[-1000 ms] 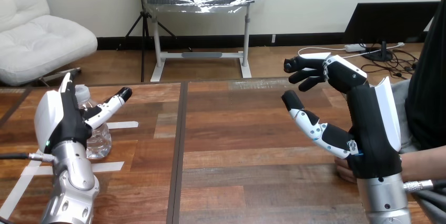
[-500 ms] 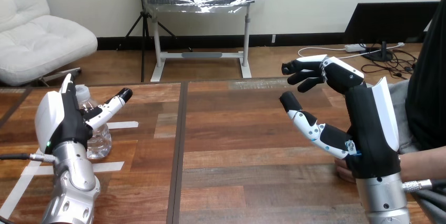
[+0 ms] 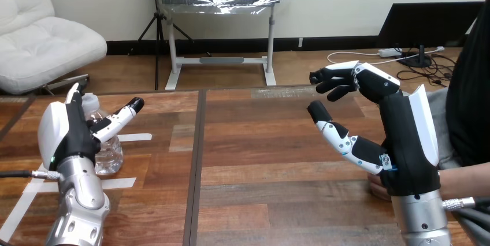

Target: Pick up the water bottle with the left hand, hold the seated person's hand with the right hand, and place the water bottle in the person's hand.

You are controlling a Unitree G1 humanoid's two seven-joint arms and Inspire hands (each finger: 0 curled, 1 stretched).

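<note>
Clear plastic marks the water bottle (image 3: 110, 155), which is seen standing upright on the wooden table (image 3: 260, 142) at its left side, among strips of white tape (image 3: 134, 137). It is set just beyond the left hand (image 3: 68, 136), in the gap between the outstretched thumb and the upward-pointing fingers (image 3: 73, 91). That hand is spread and nothing is gripped yet; whether the palm touches the bottle cannot be told. The bottle's long axis is vertical, so a sideways closing round its body is judged to be what the next move calls for, and the left hand is by far the nearer.

The right hand (image 3: 404, 142) is held raised at the right, fingers loosely bent, thumb apart, nothing held. The person's hand (image 3: 377, 187) is seen on the table just beneath its wrist, well apart from the bottle. Bare table is left between the two, giving open room for the carry.
</note>
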